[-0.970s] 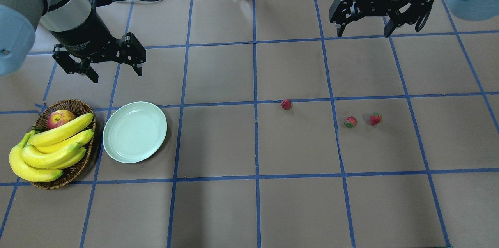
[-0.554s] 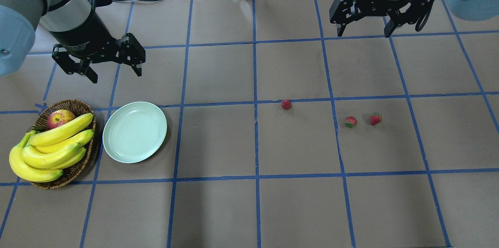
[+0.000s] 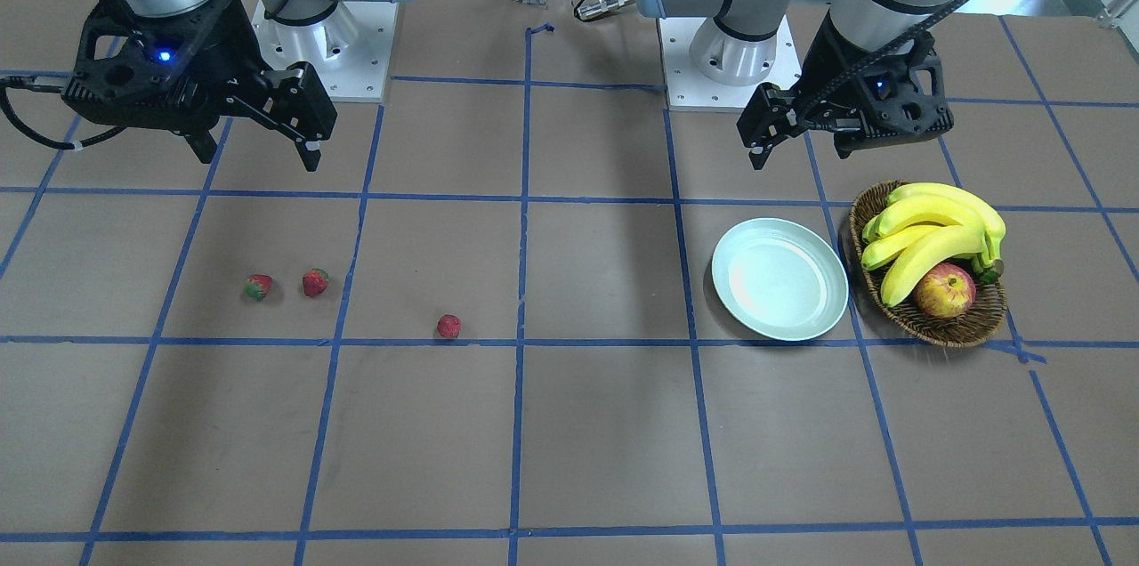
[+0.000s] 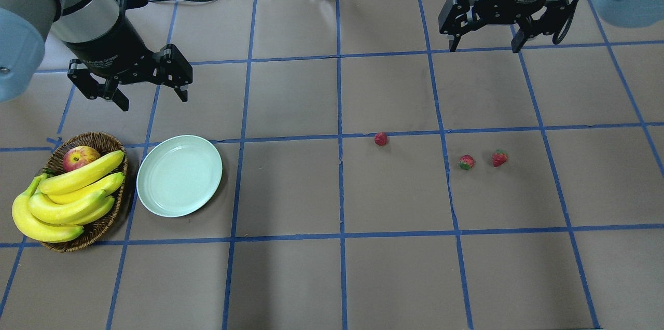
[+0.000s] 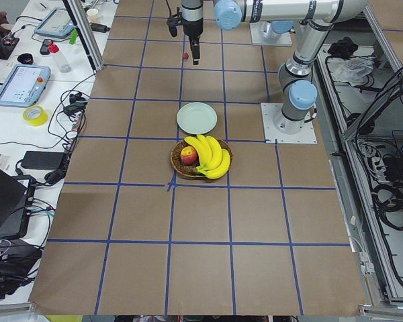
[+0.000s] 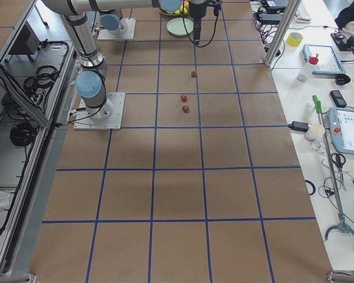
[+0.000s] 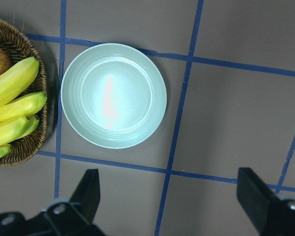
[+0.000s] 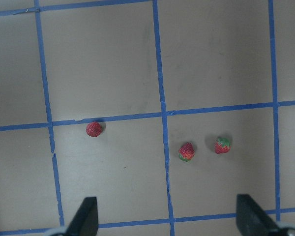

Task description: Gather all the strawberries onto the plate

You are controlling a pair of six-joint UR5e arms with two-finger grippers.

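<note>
Logging the start state: the plate (image 4: 179, 175) is bare, with no fruit in it. All three strawberries (image 3: 314, 282) lie on the table well apart from the plate, on its side away from the basket (image 4: 104, 139). The lone berry (image 4: 381, 138) is closest to the plate. The pair (image 4: 499, 157) lies farther out, its two berries near each other but not touching.

Right gripper (image 4: 485, 45): jaws spread wide, nothing held, hanging above the table. Left gripper (image 4: 154, 100): jaws also spread and empty, raised beside the plate, its wrist camera looking down on it.

Key relation: your right arm is much the nearer to the berries. In its wrist view all three lie ahead of the fingers, inside their span. The berries are too small to read a long axis with confidence.

Judgement: nothing is collected so far. The next move looks like a right-arm descent onto one berry.
</note>
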